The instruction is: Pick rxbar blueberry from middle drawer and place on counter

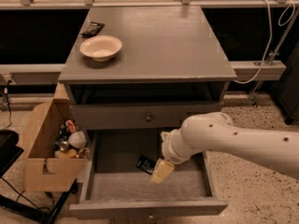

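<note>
Grey tabletop point(163, 36) holds a pale bowl point(100, 47) at 9 o'clock and a glossy wrapper point(92, 29) at 10. Below, the rxbar blueberry point(145, 164) lies flat in the open middle drawer point(140, 190), with the end effector point(161, 171) just beside it at 4 o'clock; whether it grips anything I cannot tell. Light, thin and slick, the bar probably wants pinching across its narrow width, minding the knobbed drawer front point(117, 118) overhead.

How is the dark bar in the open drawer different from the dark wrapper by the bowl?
The rxbar blueberry lies down in the middle drawer; the dark wrapper lies up on the counter, behind the bowl. The rxbar blueberry has the gripper right beside it; the dark wrapper has no arm near. Both are small, flat and dark.
</note>
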Controlling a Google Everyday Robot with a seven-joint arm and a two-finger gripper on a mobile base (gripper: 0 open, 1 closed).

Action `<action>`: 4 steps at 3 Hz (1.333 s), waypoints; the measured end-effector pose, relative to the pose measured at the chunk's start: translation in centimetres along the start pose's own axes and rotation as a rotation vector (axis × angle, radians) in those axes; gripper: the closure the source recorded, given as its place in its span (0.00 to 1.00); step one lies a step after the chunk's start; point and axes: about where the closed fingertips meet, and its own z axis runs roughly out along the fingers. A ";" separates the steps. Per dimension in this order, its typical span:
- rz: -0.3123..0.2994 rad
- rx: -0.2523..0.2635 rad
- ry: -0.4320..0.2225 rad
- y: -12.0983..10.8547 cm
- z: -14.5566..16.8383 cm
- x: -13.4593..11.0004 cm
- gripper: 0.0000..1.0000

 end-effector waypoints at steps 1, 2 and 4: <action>-0.026 -0.015 0.009 -0.3 6.4 0.3 0.00; -0.001 -0.015 -0.007 -0.8 12.3 1.6 0.00; 0.080 -0.032 0.016 -3.1 21.5 4.8 0.00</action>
